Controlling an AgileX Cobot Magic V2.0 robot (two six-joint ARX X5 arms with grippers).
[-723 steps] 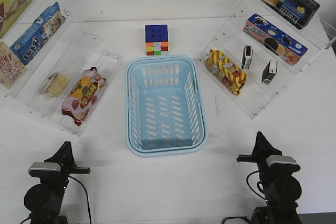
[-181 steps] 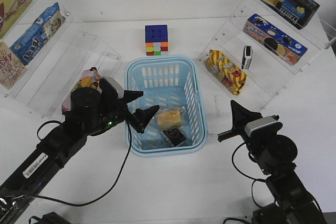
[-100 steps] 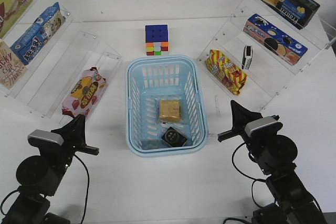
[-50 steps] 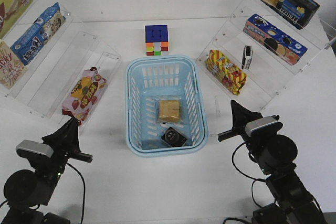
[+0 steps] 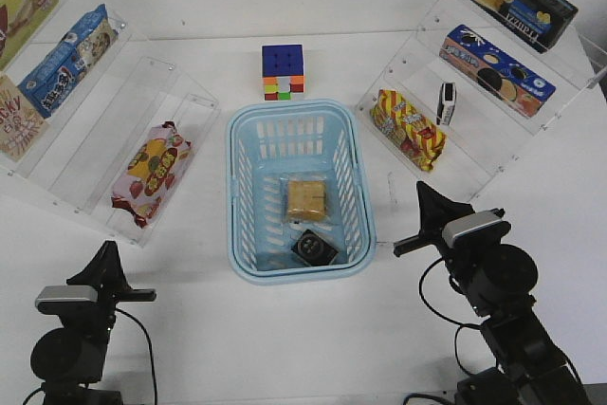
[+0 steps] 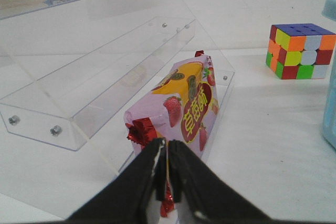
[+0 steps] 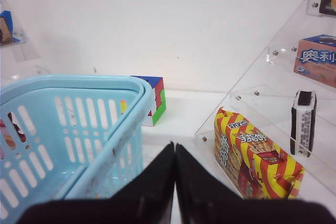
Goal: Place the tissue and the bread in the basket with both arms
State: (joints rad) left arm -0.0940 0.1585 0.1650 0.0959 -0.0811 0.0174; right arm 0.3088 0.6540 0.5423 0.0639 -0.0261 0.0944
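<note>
The light-blue basket stands mid-table and shows in the right wrist view. Inside it lie the tan bread in clear wrap and, nearer the front wall, the black tissue pack. My left gripper is shut and empty at the front left, away from the basket; in its wrist view it points at the strawberry-print packet. My right gripper is shut and empty just right of the basket; its wrist view shows the tips beside the basket's rim.
Clear acrylic shelves flank the basket. The left shelf holds the strawberry packet and snack boxes. The right shelf holds a red-yellow packet, another black tissue pack and cookie boxes. A colour cube stands behind the basket.
My left arm has drawn back from over the basket to the front left, leaving the bread and tissue lying in the basket. The right arm has stayed still.
</note>
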